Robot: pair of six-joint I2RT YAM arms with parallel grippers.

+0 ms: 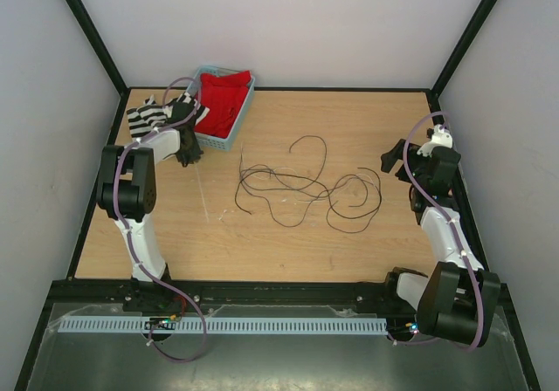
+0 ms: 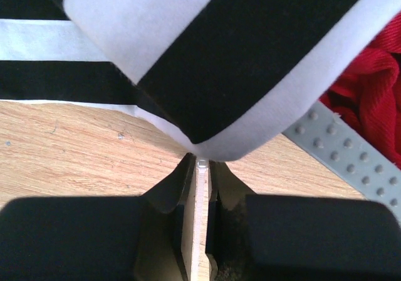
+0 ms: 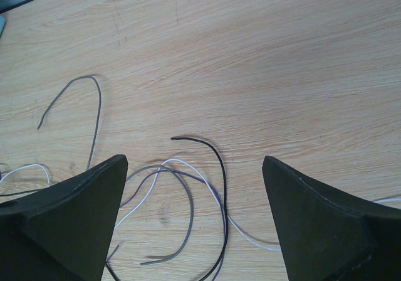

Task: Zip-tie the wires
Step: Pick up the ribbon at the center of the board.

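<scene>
The wires [image 1: 306, 184] lie in loose dark and pale loops on the middle of the wooden table [image 1: 349, 120]. In the right wrist view, black, grey and white wires [image 3: 223, 187] curl on the wood under my right gripper [image 3: 194, 162], which is wide open and holds nothing; in the top view it [image 1: 395, 158] hovers at the right end of the bundle. The zip tie [image 2: 202, 212], a thin white ribbed strip, lies flat between the fingers of my left gripper [image 2: 202, 163]. The jaws stand narrow around it, with a sliver of table showing on its left side.
A black-and-white striped cloth [image 2: 238, 61] hangs over the zip tie's far end and lies at the back left [image 1: 147, 116]. Beside it stands a blue basket [image 1: 229, 138] with a red cloth [image 1: 225, 99] in it. Black frame rails edge the table.
</scene>
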